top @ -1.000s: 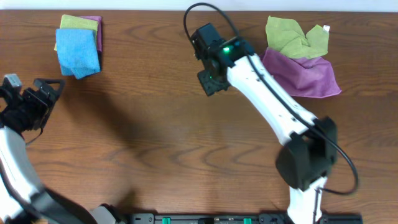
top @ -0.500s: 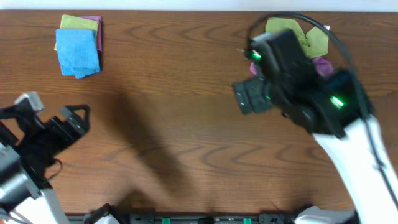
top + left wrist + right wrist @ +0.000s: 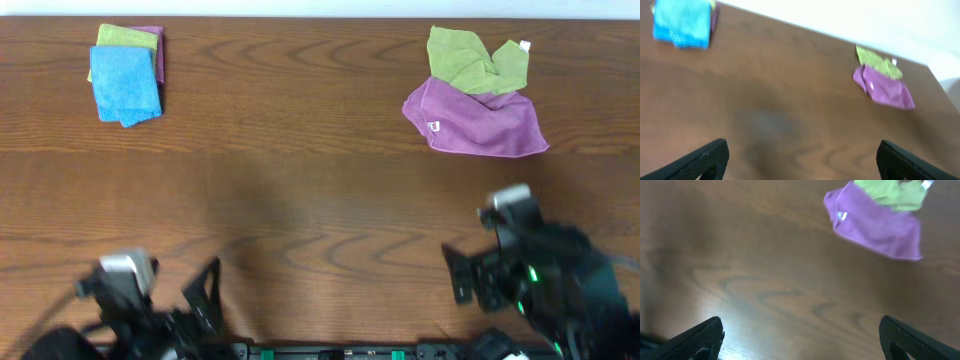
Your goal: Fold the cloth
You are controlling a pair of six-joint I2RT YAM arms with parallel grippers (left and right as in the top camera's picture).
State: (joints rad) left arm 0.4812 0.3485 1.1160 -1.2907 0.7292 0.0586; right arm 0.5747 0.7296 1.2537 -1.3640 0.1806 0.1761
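The bright blue cloth (image 3: 125, 86) lies folded at the far left of the table, on top of a light green and a purple cloth; it also shows in the left wrist view (image 3: 681, 23). My left gripper (image 3: 185, 305) is open and empty at the front left edge, far from the cloth. My right gripper (image 3: 470, 278) is open and empty at the front right. In each wrist view the two fingertips stand wide apart over bare wood (image 3: 800, 160) (image 3: 800, 337).
A crumpled light green cloth (image 3: 475, 58) lies on a purple cloth (image 3: 480, 122) at the far right, also in the right wrist view (image 3: 875, 225) and the left wrist view (image 3: 885, 90). The table is dark brown wood (image 3: 300, 180).
The right arm has drawn back from the middle of the table, and the left arm from its left edge, to the front edge. The right arm left the area near the green and purple cloths. No cloth has moved.
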